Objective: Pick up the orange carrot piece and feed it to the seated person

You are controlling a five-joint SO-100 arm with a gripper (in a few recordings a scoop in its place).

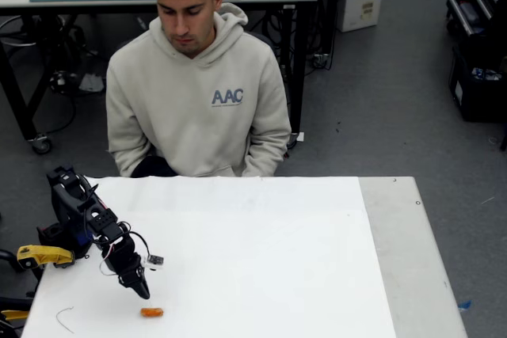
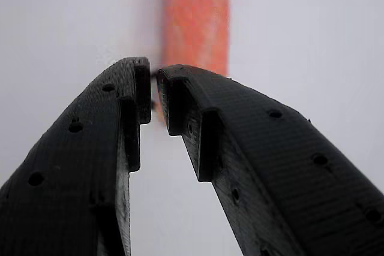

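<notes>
**Claw over the carrot**

My claw hangs low over the near-left part of the white tabletop in the fixed view, tip pointing down and a little to the right. The orange carrot piece lies flat on the tabletop just below and beside my tip; from this view I cannot tell whether I touch it. My black arm folds back toward the tabletop's left edge, where a yellow part sits by my base.

In the wrist view my two black fingers are nearly closed, their tips just apart with a thin slit between them, and nothing is held there. The orange carrot piece shows blurred just beyond the tips, lying lengthwise away from me on the white surface.

The seated person, in a light beige hoodie marked "AAC", sits at the far edge of the tabletop, head tilted down. A thin bent wire lies near the front-left corner.
</notes>
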